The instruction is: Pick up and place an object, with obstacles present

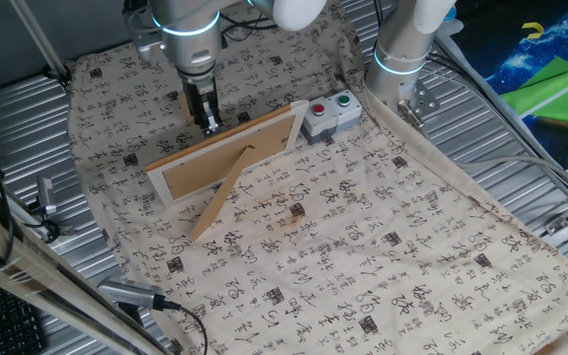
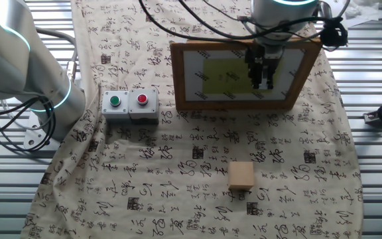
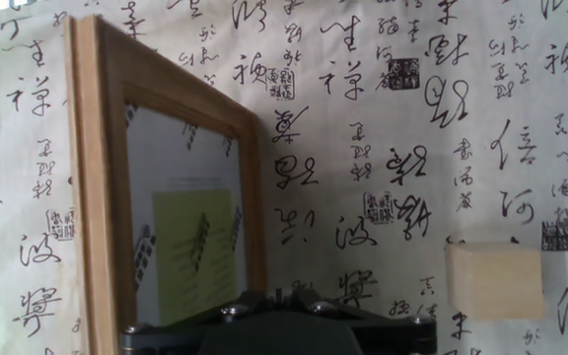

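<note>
Cloth [image 1: 383,266] with black writing marks covered the table, the biggest thing there, and everything else sat on it. One robot arm [image 1: 190,30] reached down over the far part of the cloth. A second arm [image 2: 18,60] with a glowing ring stood at the side, near the cloth's edge.

There was one picture frame [image 2: 237,99]. It was made of light wood and stood up on its long edge. From the back it showed a brown board [image 1: 220,163] and one flat wooden leg [image 1: 220,202] that leaned down to the cloth. From the front it showed a pale sheet with a yellow-green patch [image 2: 227,76] in the middle. The glass in the hand view showed the same sheet and patch.

Next in size was one grey box [image 2: 130,105] with two round buttons, one green [image 2: 115,101] and one red [image 2: 142,99]. It sat just beside one end of the frame.

The one gripper [image 2: 262,83] hung close to the frame, on the glass side. Its two fingers [image 1: 208,118] pointed down. The jaws were together, and nothing showed between them.

Smallest was one little tan wooden block [image 2: 241,176]. It lay alone on the cloth in front of the frame's glass side, well apart from the frame and from the gripper.
</note>
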